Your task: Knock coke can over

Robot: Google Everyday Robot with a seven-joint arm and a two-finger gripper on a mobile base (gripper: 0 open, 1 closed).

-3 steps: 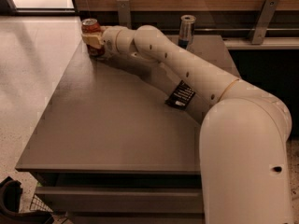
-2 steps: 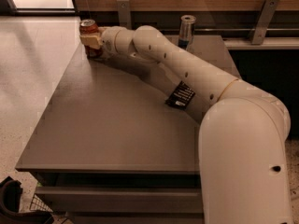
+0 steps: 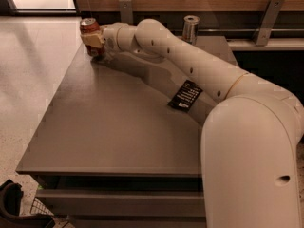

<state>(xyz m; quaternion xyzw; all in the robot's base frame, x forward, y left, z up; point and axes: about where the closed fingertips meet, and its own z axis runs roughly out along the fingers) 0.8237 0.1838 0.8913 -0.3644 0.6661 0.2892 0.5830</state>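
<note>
The coke can (image 3: pixel 89 26) is a short red-orange can with a silver top. It stands upright at the far left corner of the grey table (image 3: pixel 99 127). My gripper (image 3: pixel 94 42) is at the end of the outstretched white arm, closed around the can's middle, and it hides that part. The can's top part shows above the gripper and its bottom below.
A taller slim silver can (image 3: pixel 190 28) stands at the table's far edge, behind my arm. A black packet (image 3: pixel 185 95) lies mid-table under my forearm. The table's left edge drops to the pale floor (image 3: pixel 28 70) just beside the coke can. Metal brackets (image 3: pixel 125 8) line the back wall.
My gripper has shifted very slightly left at the coke can. The can has stayed upright in about the same spot.
</note>
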